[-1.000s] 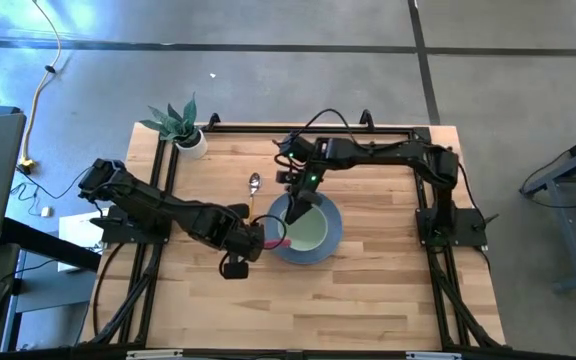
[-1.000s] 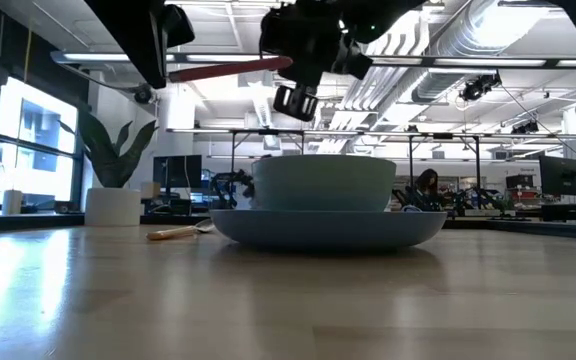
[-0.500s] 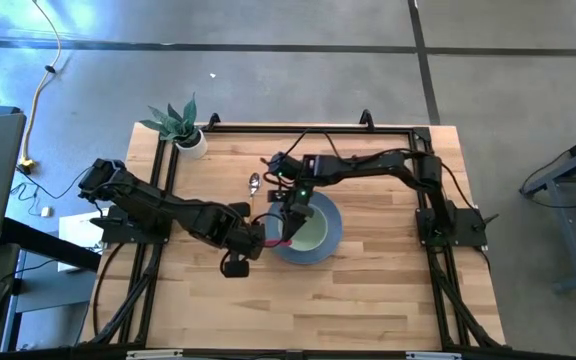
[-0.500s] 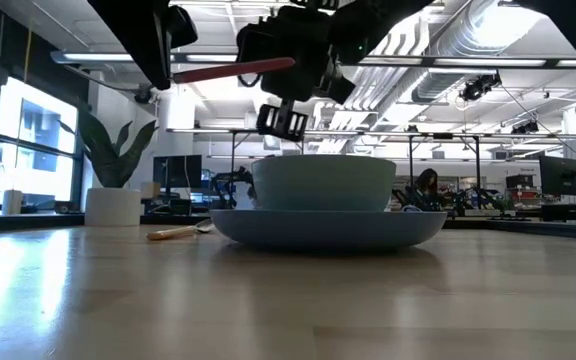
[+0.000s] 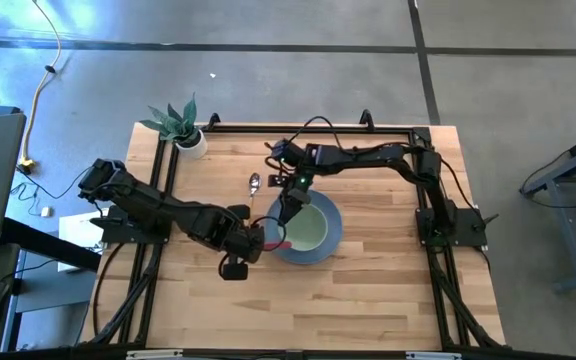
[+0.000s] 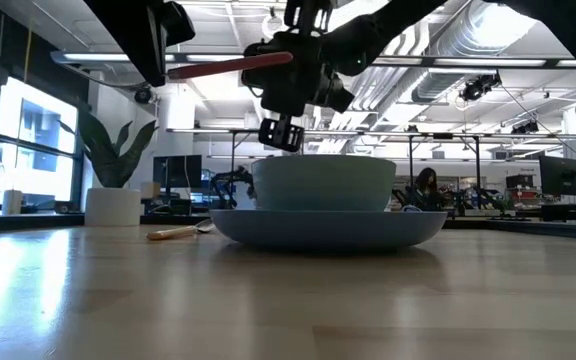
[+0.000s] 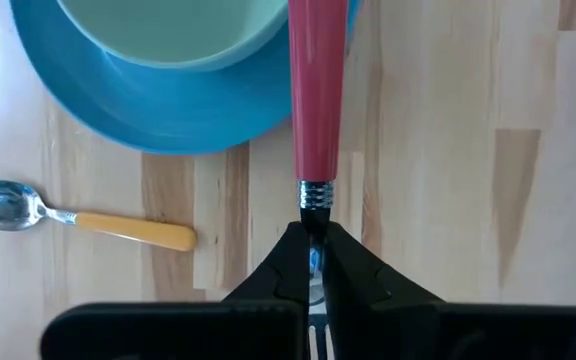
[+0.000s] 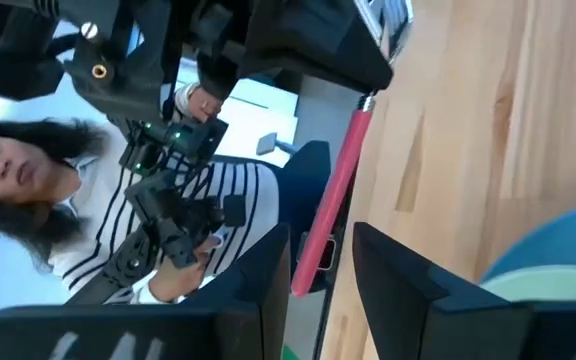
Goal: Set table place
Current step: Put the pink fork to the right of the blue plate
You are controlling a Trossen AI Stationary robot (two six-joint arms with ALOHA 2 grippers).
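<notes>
left gripper (image 7: pixel 313 262): jaws closed on red-handled utensil (image 7: pixel 318 90) | right gripper (image 8: pixel 320 255): jaws part open, short of its handle | above blue plate (image 5: pixel 330 243)

The left gripper (image 5: pixel 260 240) reaches in low from the table's left side, its arm stretched across, fingers (image 7: pixel 363 275) pinched tight on the metal end of a red-handled utensil (image 7: pixel 317 90) that points ahead of them. The right gripper (image 5: pixel 291 206) hangs from an arm folded in from the far right, wrist nearly level, fingers (image 8: pixel 400 285) parted just short of the red handle's free end.
</notes>
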